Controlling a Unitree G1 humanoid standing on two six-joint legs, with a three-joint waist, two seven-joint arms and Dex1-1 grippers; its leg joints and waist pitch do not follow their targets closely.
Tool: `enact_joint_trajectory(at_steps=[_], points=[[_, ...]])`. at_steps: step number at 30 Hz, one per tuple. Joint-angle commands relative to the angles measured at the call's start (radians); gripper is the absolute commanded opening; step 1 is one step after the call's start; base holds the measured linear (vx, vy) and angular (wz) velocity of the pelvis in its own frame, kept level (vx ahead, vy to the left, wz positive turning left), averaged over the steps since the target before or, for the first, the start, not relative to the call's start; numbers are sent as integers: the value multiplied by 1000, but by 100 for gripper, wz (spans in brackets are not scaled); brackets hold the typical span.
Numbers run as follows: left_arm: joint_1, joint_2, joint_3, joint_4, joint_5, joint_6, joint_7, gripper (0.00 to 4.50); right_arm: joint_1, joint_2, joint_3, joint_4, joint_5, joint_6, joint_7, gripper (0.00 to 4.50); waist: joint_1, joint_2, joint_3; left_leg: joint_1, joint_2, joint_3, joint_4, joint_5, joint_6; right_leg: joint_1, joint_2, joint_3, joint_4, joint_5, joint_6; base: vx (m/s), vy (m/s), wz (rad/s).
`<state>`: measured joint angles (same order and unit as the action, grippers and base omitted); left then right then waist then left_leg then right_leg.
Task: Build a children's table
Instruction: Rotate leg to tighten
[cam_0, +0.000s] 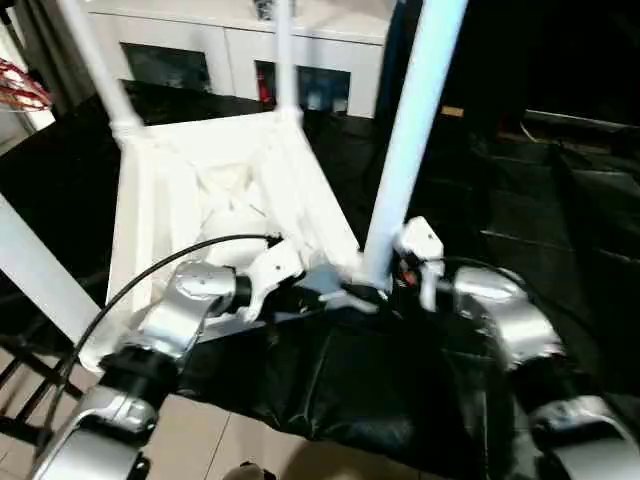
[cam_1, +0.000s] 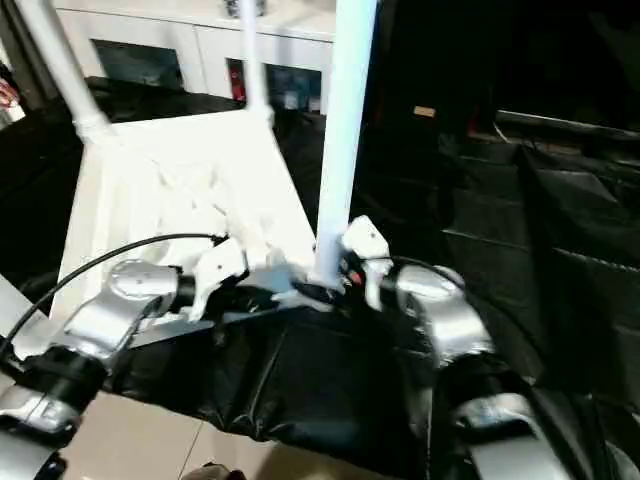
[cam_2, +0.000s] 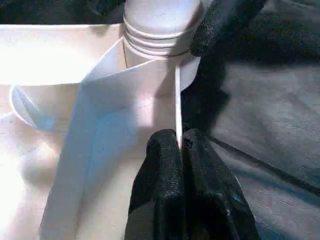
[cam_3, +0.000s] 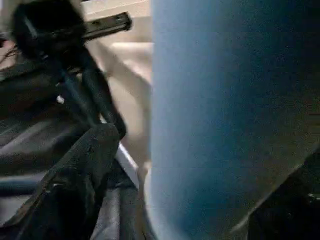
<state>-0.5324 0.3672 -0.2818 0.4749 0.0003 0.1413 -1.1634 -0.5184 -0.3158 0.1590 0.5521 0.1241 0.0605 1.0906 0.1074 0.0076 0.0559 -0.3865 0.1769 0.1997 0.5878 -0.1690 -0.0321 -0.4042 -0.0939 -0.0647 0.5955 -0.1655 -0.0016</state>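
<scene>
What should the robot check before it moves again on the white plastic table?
1. Left gripper shut on the upside-down white plastic tabletop's thin rim: ok.
2. Near white tubular leg standing in its round corner socket: ok.
3. Leg fully seated: cannot tell.
4. Right gripper at the leg's base, gripping: not yet.
5. Two far legs upright: ok.

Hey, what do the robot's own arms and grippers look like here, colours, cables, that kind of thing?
Both forearms are shiny silver, rounded metal segments joined by black collars. A thin black cable loops above the left forearm. The right forearm ends in a white wrist block with a small red detail. The left gripper has black, matte, rounded fingers, and the right gripper is black too.
</scene>
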Motion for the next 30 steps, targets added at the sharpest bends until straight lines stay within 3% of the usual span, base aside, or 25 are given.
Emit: enact_joint_trajectory(at_steps=[1,16,25,29,30], points=[[-4,0,-4,-47,-40,-25,-49,0,5,-23,15,-30,7,11,45,349,2,-3,-68,28,61,-24,-76,-276,20,39,-63,43,-62,-255,-235,0,0,0],[11,20,-10,-66,-50,-10,-96,0,5,-44,34,-37,-4,11,85,215,6,-4,-70,27,61,-25,-75,-255,21,39,-63,43,-59,-236,-237,0,0,0],[9,-6,-14,-41,-15,-11,-18,0,60,-22,51,-64,7,40,82,198,8,-5,-70,28,61,-25,-75,-260,19,39,-63,43,-61,-241,-233,0,0,0],[-4,-54,-7,-22,1,15,66,0,81,30,52,-52,-9,56,-3,198,7,-3,-64,36,61,-25,-79,-314,0,31,-63,46,-72,-309,-219,0,0,0],[-8,-63,-7,-17,4,20,79,0,79,43,48,-41,-17,55,-35,198,4,-3,-61,37,60,-27,-81,-346,-12,30,-66,45,-77,-362,-208,0,0,0]])
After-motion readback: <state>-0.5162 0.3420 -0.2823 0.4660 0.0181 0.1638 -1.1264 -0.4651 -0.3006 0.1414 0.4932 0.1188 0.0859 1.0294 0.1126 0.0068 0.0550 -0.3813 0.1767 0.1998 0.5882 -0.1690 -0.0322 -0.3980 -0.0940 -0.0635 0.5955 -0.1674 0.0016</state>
